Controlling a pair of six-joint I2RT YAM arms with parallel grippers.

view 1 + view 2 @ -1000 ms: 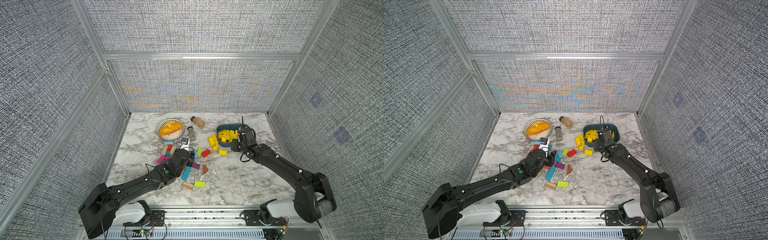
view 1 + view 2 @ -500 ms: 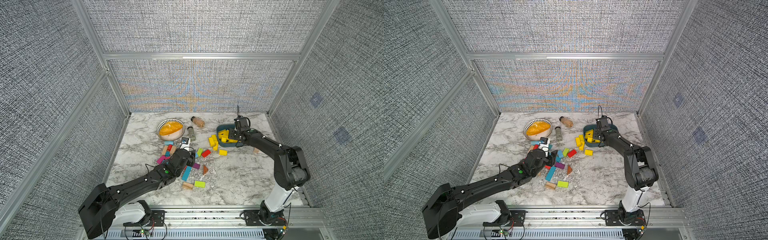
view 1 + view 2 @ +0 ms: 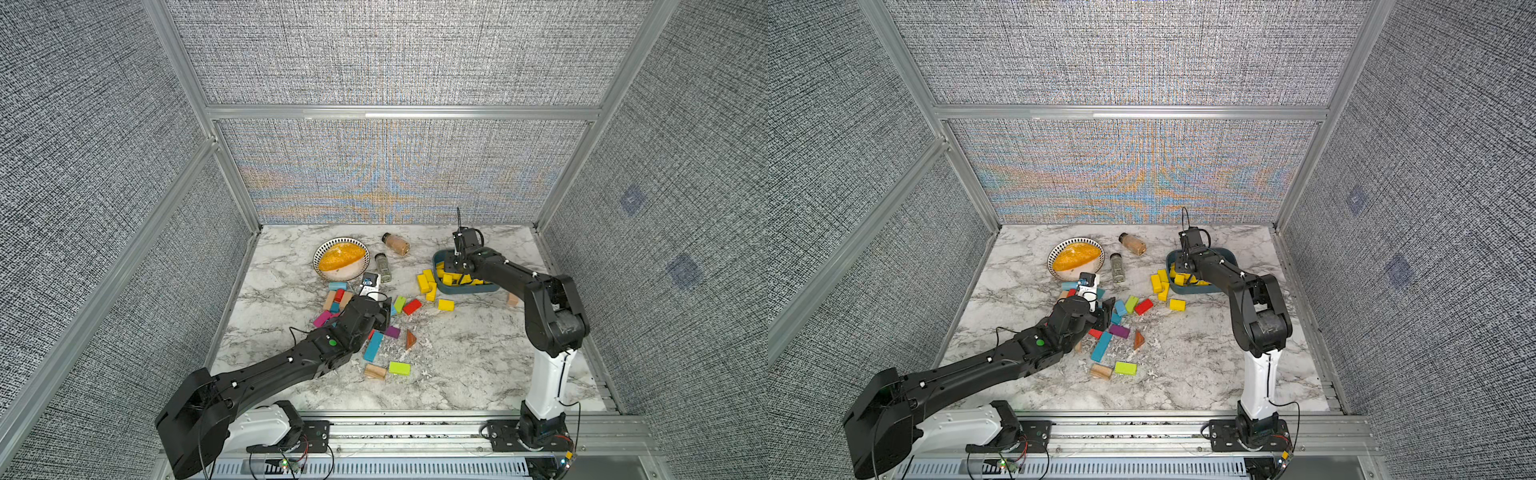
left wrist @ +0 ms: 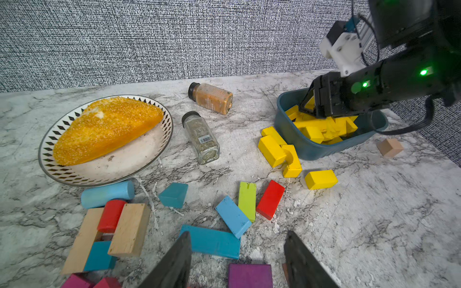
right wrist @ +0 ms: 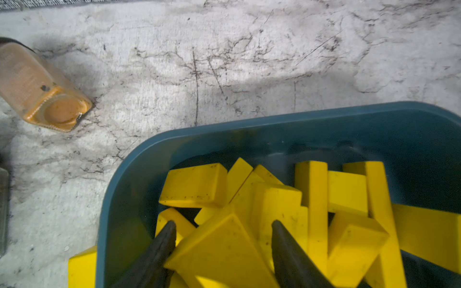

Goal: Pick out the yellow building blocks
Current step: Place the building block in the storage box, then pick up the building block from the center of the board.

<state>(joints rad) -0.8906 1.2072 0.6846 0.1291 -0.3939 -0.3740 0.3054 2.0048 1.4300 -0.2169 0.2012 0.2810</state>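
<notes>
In both top views, most yellow blocks (image 3: 451, 279) lie piled in a blue bin (image 3: 469, 288), too heaped to count; four more lie on the table (image 3: 457, 365) just beside it. Two spice jars (image 3: 383, 268) lie between the bin and a plate (image 3: 1054, 272).

Left wrist: left gripper (image 4: 237, 259) hangs over mixed blocks, fingers (image 4: 174, 261) spread, nothing between them. A tan cube (image 4: 390, 147) sits past the bin.

Right wrist: right gripper (image 5: 222, 239) is down in the bin, fingers (image 5: 159, 251) either side of a yellow wedge (image 5: 219, 251); whether they pinch it I cannot tell.
</notes>
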